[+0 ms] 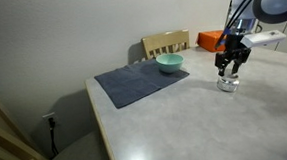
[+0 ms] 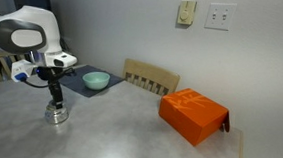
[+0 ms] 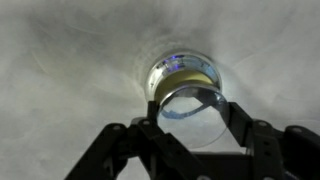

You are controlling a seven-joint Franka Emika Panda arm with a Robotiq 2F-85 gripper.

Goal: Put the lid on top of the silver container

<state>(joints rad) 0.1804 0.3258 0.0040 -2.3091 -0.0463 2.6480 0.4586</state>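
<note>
In the wrist view my gripper (image 3: 192,108) is shut on the lid (image 3: 190,122), a round shiny disc pinched by its rim between the two black fingers. Just beyond and below it stands the silver container (image 3: 180,72), whose open mouth is partly covered by the lid. In both exterior views the gripper (image 1: 230,67) (image 2: 54,91) points straight down directly over the small silver container (image 1: 228,83) (image 2: 56,112) on the grey table. The lid is too small to make out there, and I cannot tell whether it touches the container's rim.
A teal bowl (image 1: 170,62) (image 2: 96,81) sits on a dark grey mat (image 1: 139,83). An orange box (image 1: 213,40) (image 2: 192,115) lies on the table, and a wooden chair (image 1: 166,42) (image 2: 152,78) stands at its far side. The wall is close behind.
</note>
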